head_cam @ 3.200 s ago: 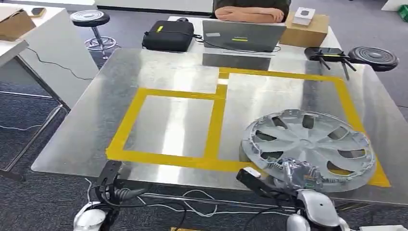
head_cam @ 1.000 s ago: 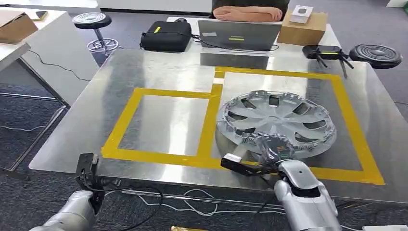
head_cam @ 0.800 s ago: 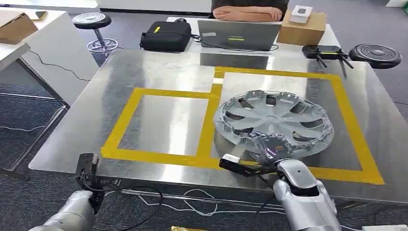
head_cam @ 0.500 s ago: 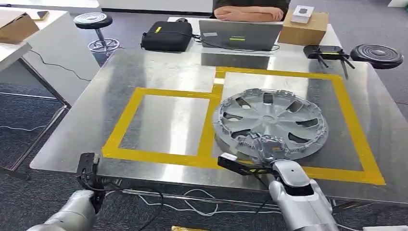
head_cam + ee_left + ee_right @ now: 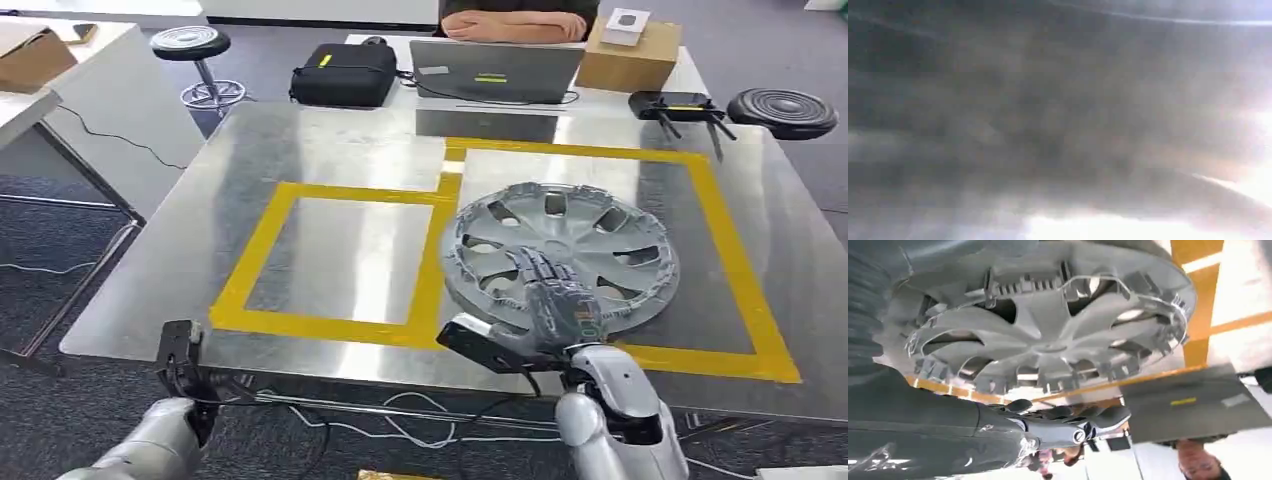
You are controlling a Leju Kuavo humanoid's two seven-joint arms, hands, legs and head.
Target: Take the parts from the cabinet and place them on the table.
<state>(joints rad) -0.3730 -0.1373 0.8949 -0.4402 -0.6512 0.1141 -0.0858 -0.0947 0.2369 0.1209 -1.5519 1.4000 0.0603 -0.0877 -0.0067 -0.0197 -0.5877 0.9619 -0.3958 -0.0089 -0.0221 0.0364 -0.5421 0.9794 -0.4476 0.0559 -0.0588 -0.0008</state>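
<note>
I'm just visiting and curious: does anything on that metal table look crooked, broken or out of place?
Nothing looks broken. The wheel cover lies inside the right taped square, its left rim reaching the yellow divider tape. The right hand lies over its near edge.

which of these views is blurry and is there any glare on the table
Left wrist view: fully smeared grey blur with a washed-out bright patch, nothing readable. Head view: sharp, with pale glare streaks on the metal table and a laptop reflection. Right wrist view: hubcap sharp, right hand dark, background overexposed.
</note>
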